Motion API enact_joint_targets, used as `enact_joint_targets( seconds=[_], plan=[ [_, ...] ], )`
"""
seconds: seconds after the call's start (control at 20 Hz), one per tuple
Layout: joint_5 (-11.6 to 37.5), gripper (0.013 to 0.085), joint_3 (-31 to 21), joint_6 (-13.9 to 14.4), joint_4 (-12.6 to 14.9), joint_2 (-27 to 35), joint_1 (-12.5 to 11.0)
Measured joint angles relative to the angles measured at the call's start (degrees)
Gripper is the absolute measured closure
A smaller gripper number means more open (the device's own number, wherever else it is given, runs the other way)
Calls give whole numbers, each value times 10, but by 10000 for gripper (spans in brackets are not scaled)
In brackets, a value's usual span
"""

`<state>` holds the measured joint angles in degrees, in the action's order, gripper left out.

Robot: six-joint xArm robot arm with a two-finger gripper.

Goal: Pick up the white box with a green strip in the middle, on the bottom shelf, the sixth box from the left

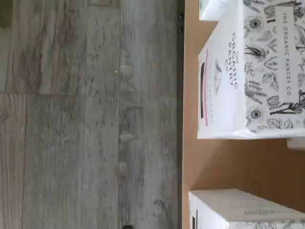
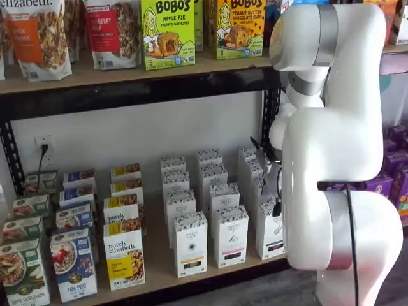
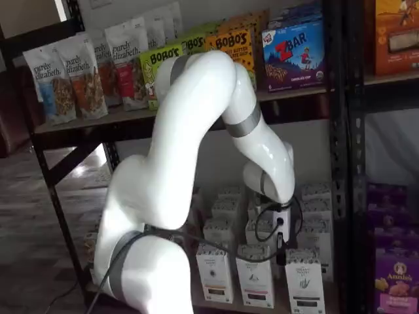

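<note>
Three white cartons stand side by side along the front edge of the bottom shelf (image 2: pixel 159 284), and that likeness is my main worry. Going left to right in a shelf view, I pass a carton with an orange strip (image 2: pixel 190 245) and a middle carton (image 2: pixel 230 236) before the white box (image 2: pixel 269 233) I want. It stands upright at the right end of that front row, its dark greenish strip low on its face. My gripper (image 3: pixel 280 243) hangs just above and behind that row with the jaws spread to their widest and nothing between them. In the wrist view I look down on a carton with a pink strip (image 1: pixel 248 71), which is not mine. A second carton (image 1: pixel 238 210) shows only a corner, too little to say whether it is mine. If I go down where I am, I may close on the wrong carton. The row is also tight, so a wide finger could catch the neighbour's top or tip my box backward into the cartons behind. A shove forward could send it over the front rail (image 1: pixel 180 119) to the floor (image 1: pixel 86 119).
</note>
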<state>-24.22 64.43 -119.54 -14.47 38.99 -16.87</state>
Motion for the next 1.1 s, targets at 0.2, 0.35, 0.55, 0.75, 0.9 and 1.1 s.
enact_joint_targets(
  seconds=[0.2,0.35,0.55,0.75,0.9,1.1],
  plan=[
    [-58,130,45,63,54,10,11],
    [-68,130,67,77,59,20,20],
    [-58,130,84,96,78,38,22],
    [-51,130,109,105,93,65,19],
    [-49,130,135,109,103,88,15],
    [-54,130,167,122,119,115,14]
  ],
)
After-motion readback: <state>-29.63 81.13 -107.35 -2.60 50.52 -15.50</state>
